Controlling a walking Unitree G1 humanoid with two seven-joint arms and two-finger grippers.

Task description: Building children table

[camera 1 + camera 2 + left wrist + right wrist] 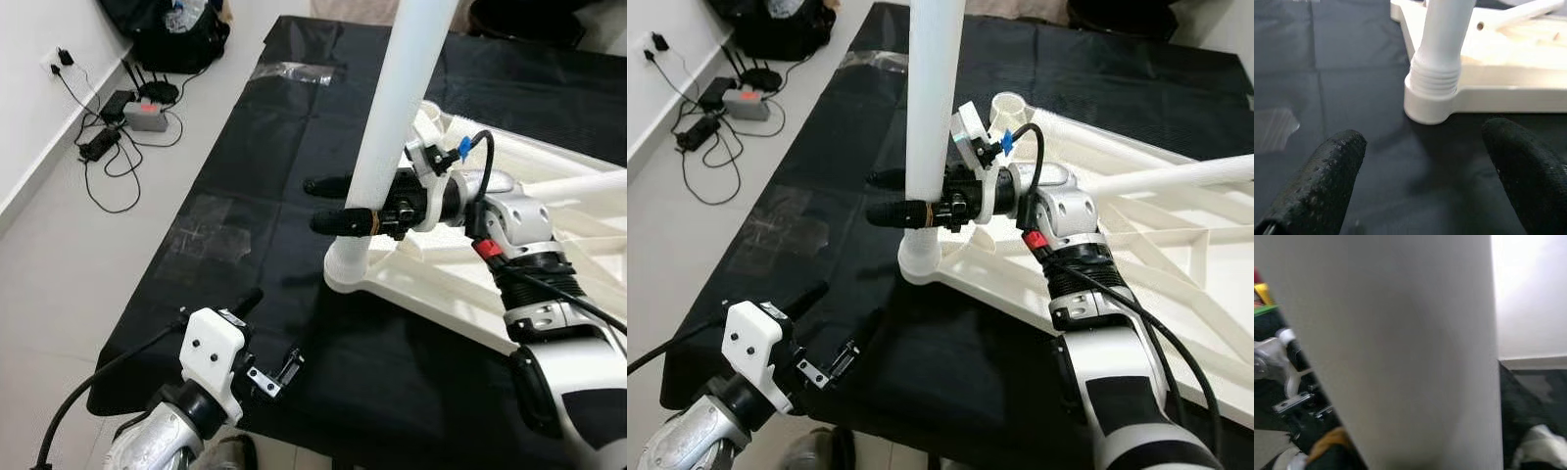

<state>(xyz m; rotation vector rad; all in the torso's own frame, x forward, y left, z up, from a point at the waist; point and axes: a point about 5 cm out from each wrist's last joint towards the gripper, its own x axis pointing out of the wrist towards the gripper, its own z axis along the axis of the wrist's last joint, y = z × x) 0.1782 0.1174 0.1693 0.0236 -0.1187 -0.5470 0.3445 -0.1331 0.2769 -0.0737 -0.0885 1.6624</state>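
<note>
The white children's table top [460,284] lies upside down on a black sheet [255,176]. A white table leg [397,117] stands upright in the corner socket [1430,98], its threaded end seated in the collar. My right gripper [313,204] reaches in from the right just above the socket and is shut on the leg, one black finger on each side. In the right wrist view the leg [1400,347] sits close against the camera. My left gripper [274,333] hangs low at the sheet's near edge, open and holding nothing, pointing at the socket from a short distance.
A second white leg [588,184] sticks out sideways over the table top at the right. A router with cables [147,113] and a black bag [176,34] lie on the floor by the left wall. A clear plastic wrapper [299,70] rests on the far sheet.
</note>
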